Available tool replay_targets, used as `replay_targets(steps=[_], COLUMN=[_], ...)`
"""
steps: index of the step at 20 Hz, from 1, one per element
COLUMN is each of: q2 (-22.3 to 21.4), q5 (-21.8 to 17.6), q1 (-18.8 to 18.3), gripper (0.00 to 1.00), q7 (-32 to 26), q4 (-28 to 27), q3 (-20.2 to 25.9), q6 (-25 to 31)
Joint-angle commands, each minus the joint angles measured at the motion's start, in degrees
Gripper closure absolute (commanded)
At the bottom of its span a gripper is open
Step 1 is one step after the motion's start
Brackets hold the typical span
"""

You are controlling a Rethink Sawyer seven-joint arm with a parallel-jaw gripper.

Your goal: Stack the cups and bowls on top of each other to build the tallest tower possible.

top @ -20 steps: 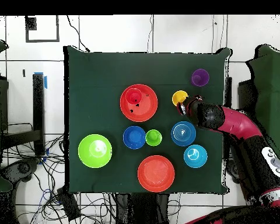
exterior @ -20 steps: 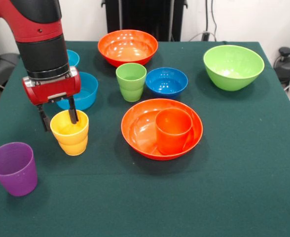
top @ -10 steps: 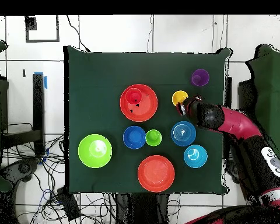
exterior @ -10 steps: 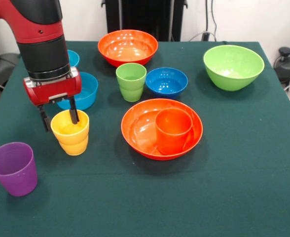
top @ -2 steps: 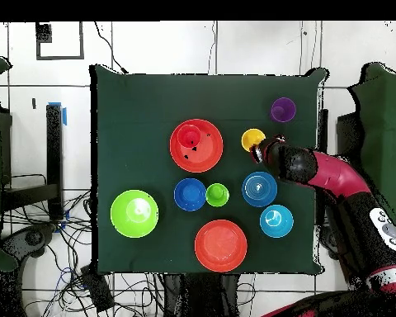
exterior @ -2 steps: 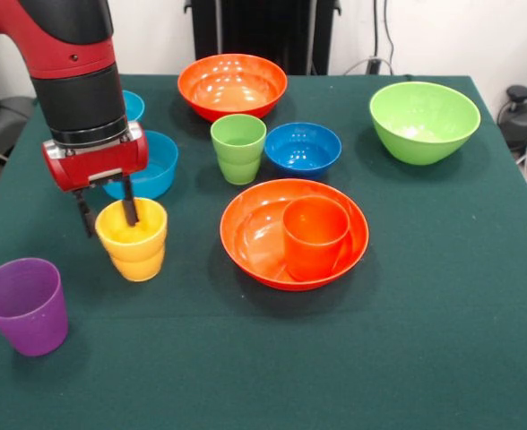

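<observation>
My gripper straddles the left rim of the yellow cup, one finger inside and one outside, only partly closed around the wall. The cup sits slightly tilted at the table's left. In the overhead view the gripper touches the yellow cup. An orange cup stands inside a large orange bowl. The green cup stands beside the dark blue bowl. A purple cup is at the front left. Two light blue bowls lie behind my arm.
A second orange bowl sits at the back centre and a lime green bowl at the back right. The green cloth's left edge runs close to the purple cup. Cables lie on the floor around the table.
The fingers have drawn closer together on the yellow cup's rim. The cup has shifted slightly to the right.
</observation>
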Motion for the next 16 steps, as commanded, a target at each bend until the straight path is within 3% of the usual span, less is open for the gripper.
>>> replay_targets(steps=[1,16], q2=[3.0,2.9], q5=[-3.9,-4.4], q1=[0.7,0.1], gripper=[1.00,1.00], q7=[-0.5,-0.1], q4=[-0.1,0.5], q3=[2.6,3.4], q6=[-2.4,-3.4])
